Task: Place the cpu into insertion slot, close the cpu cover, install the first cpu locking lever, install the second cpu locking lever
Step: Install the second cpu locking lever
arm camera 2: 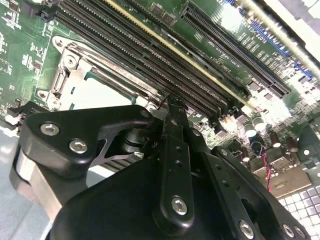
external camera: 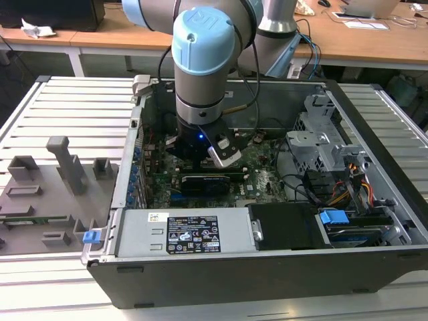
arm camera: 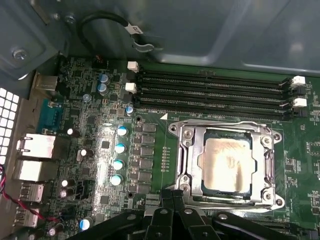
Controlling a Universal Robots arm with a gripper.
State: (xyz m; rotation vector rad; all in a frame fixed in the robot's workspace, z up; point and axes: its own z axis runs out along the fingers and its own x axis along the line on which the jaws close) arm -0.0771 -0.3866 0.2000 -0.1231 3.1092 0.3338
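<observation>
Just beyond gripper (arm camera: 172, 200) tips, pinched together and empty: cover (arm camera: 192, 150) down over cpu (arm camera: 227, 160) (levers along socket's sides).

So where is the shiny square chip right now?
In the first wrist view the cpu lies in the insertion slot, framed by the cpu cover, beside the long black memory slots on the green board.
</observation>
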